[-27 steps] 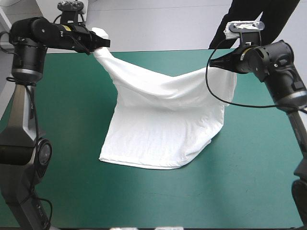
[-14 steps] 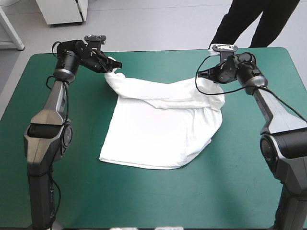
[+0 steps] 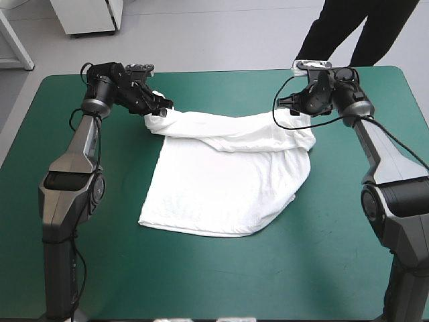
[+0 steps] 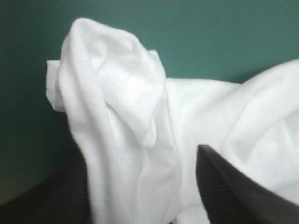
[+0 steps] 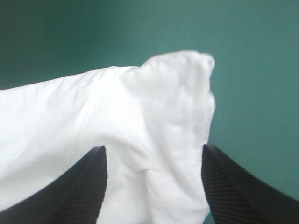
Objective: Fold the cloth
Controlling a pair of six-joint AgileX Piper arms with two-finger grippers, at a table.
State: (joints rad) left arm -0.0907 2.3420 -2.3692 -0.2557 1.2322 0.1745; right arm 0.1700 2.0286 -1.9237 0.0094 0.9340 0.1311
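The white T-shirt (image 3: 228, 174) lies on the teal-green cover, its near part flat and its far edge bunched in a ridge between the two arms. My left gripper (image 3: 161, 107) sits low at the ridge's left end, and in the left wrist view its fingers stand apart (image 4: 142, 154) with a rumpled fold of the shirt (image 4: 117, 93) lying loose between them. My right gripper (image 3: 295, 107) is at the ridge's right end. Its fingers are apart too (image 5: 154, 148), with a corner of the shirt (image 5: 163, 93) resting between and ahead of them.
The teal-green cover (image 3: 335, 255) runs wide on the near side of the shirt and along both its sides. The table's far edge (image 3: 221, 71) lies a short way beyond the grippers.
Both arms came down from a raised hold and laid the shirt's far edge on the table. Just before, the fingers were shut on the shirt; now both pairs stand apart.
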